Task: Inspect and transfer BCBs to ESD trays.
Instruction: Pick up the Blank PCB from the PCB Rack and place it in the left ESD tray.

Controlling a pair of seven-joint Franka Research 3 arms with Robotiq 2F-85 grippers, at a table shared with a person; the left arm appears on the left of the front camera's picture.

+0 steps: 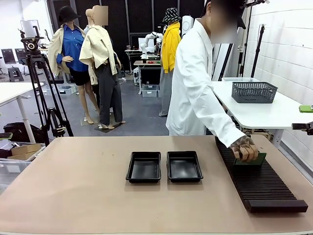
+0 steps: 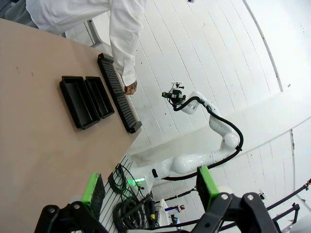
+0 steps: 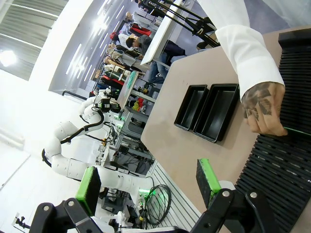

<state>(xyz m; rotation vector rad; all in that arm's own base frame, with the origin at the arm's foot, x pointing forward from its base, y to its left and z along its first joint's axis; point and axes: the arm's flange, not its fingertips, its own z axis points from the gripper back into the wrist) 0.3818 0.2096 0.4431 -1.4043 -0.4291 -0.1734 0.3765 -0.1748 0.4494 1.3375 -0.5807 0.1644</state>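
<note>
**Circuit board** (image 1: 256,159): one, green, thin and flat. Sits on the far half of the long black slotted rack (image 1: 261,188), at the worktop's right side. Mostly covered by the person's hand (image 1: 244,147), which presses or grips it from above. Standing in a slot or lying across the ribs: cannot tell.

**Trays** (image 1: 144,167): two, black, shallow, glossy. Side by side at the middle of the worktop (image 1: 73,188), long sides just beside each other. Both bare inside. Near the rack on its left, not touching it.

**Robot's left hand** (image 2: 149,187): raised well above the worktop, green pads wide apart, nothing between them.

**Robot's right hand** (image 3: 148,183): also raised, off the right side of the rack, pads wide apart, nothing held.

**Step in hand (judged):** setting the board in the rack for inspection. Early in the task, with no board in either tray yet.

**Doing it well (judged):**
- Lift straight up along the slot, not sideways, to avoid scraping the board against the ribs.
- Grip by the edges only, leaving both faces open to view.
- Turn over once to check both sides.
- Lay flat on a tray floor, inside the flared rim, not propped on it.
- Best to bring either robot hand in only once the person's arm is off the rack.
</note>
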